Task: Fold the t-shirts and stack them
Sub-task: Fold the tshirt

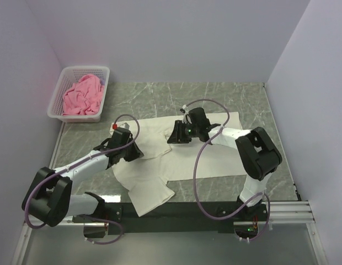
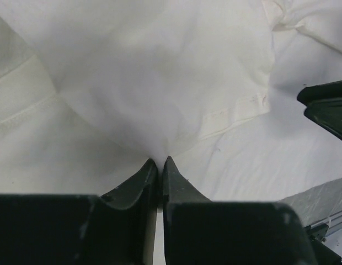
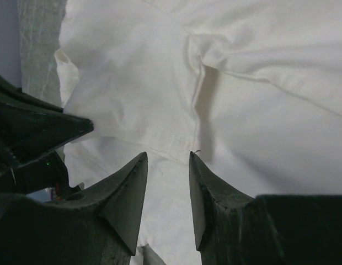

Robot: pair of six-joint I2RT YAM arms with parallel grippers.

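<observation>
Overhead, pale lilac walls [image 1: 160, 33] closed in a grey-green, marble-veined table [image 1: 226, 94] on three sides. At the far left corner, a white plastic lattice basket [image 1: 85, 68] sat against the wall, and a pink t-shirt [image 1: 81, 96] lay crumpled inside it. Bare tabletop ran between the basket and the cloth farther right.

The left gripper [image 1: 135, 153] sat low on the left part of the cream-white t-shirt [image 1: 226, 157]. Its wrist view showed the dark, tapered fingertips pressed almost together, with a peak of soft fabric drawn into them: a pinch on the shirt. A stitched hem crossed the cloth just beyond.

The shirt lay spread across the middle of the table, matte and lightly creased. One flap reached down to the black rail [image 1: 176, 211] at the near edge.

Right of centre, the right gripper [image 1: 174, 137] hovered at a raised fold. Its jaws stood apart with cloth visible through the gap and nothing held. Open marble showed along the far edge and beside the right wall.
</observation>
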